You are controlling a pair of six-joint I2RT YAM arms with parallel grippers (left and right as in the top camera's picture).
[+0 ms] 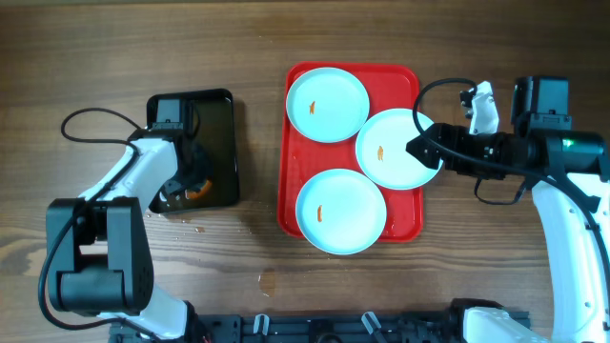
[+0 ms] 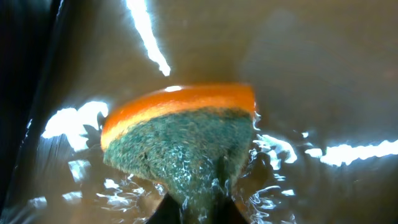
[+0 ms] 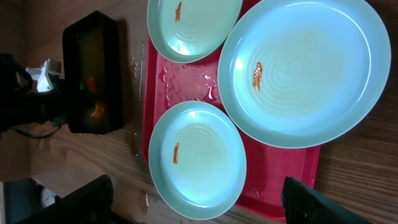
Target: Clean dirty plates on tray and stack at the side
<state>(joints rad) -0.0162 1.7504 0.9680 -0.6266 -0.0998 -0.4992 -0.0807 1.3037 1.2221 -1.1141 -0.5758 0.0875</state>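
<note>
Three pale blue plates lie on the red tray (image 1: 400, 76): one at the back (image 1: 327, 103), one at the right (image 1: 396, 148) overhanging the tray's edge, one at the front (image 1: 340, 211). Each has a small orange smear. In the right wrist view they show as the top one, the large plate (image 3: 305, 68) and the lower one (image 3: 198, 158). My right gripper (image 1: 419, 148) is open, at the right plate's right edge. My left gripper (image 1: 191, 186) is down in the black tray (image 1: 217, 143), shut on an orange-and-green sponge (image 2: 186, 140) in brownish water.
The black tray (image 3: 93, 74) of water stands left of the red tray. Water drops lie on the wood (image 1: 267, 281) in front of the red tray. Bare wood table lies to the right and back.
</note>
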